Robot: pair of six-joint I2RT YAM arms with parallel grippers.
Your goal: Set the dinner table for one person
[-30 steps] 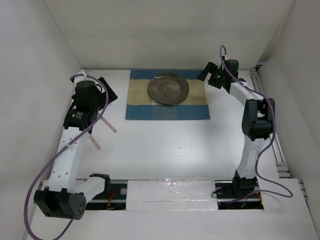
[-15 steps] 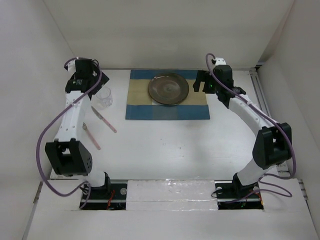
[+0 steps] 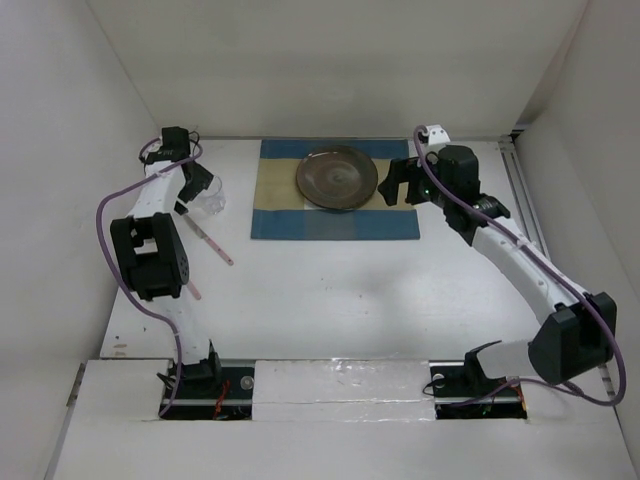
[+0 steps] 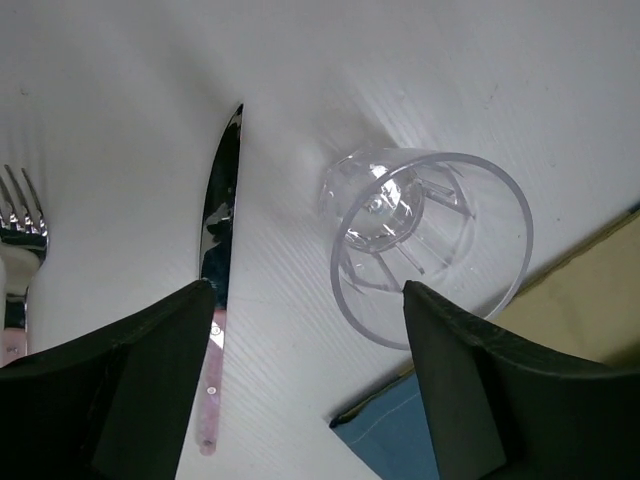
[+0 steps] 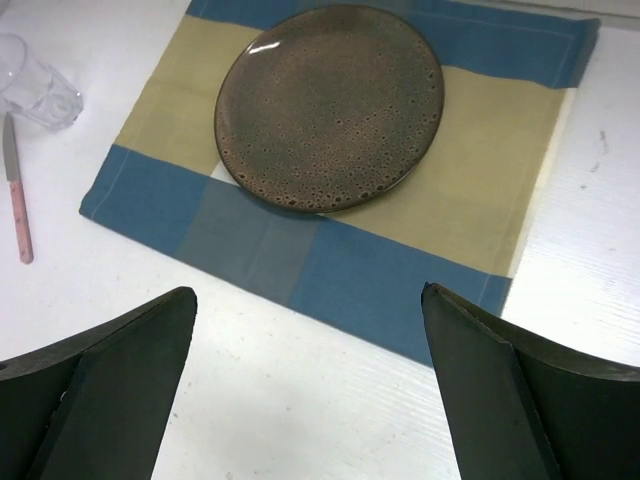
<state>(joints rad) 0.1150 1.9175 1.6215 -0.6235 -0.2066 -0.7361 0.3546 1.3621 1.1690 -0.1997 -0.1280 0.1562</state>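
The white dinner table (image 3: 330,300) holds a blue-and-tan placemat (image 3: 335,215) at the back, with a dark brown plate (image 3: 337,178) on it. A clear glass (image 3: 210,197) stands left of the placemat. A pink-handled knife (image 3: 212,241) and a fork (image 3: 192,287) lie nearer on the left. My left gripper (image 3: 196,182) hovers open just over the glass (image 4: 430,240), with the knife (image 4: 215,290) and fork (image 4: 20,230) under it. My right gripper (image 3: 398,185) is open and empty above the placemat's right side, looking at the plate (image 5: 330,105) and placemat (image 5: 400,270).
White walls close in the table at the back and on both sides. A metal rail (image 3: 535,240) runs along the right edge. The glass (image 5: 35,90) and knife (image 5: 15,190) also show at the left of the right wrist view.
The left arm has come down, and its gripper now hovers by the glass. The right arm has risen, and its gripper has shifted left over the placemat's right side.
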